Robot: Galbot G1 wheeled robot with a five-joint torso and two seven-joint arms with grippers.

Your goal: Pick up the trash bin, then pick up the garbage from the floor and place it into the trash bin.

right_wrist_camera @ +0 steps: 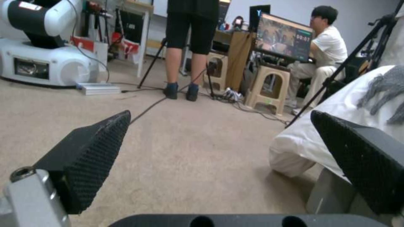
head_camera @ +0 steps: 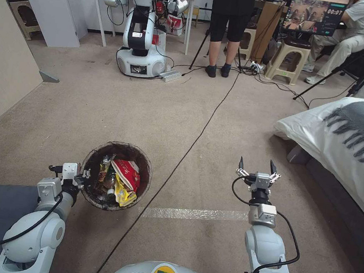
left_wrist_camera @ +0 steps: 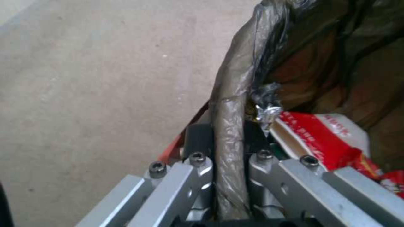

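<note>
White glossy rounded arm shells, grey square aluminium wrist blocks. Black cables looping along both forearms. Left gripper (head_camera: 83, 178): silver metal linkage bars with black hex screws, black finger pads (left_wrist_camera: 198, 138). Right gripper (head_camera: 258, 170): silver bracket, two black pointed fingers (right_wrist_camera: 90, 157) with a dimpled grip texture. White domed torso at bottom edge with yellow-green round sticker and grey panel.

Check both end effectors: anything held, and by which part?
Left end effector is shut on the bag-covered rim of the small round bin lined with a dark bag, on the bin's left side. Right end effector is open, holding nothing.
</note>
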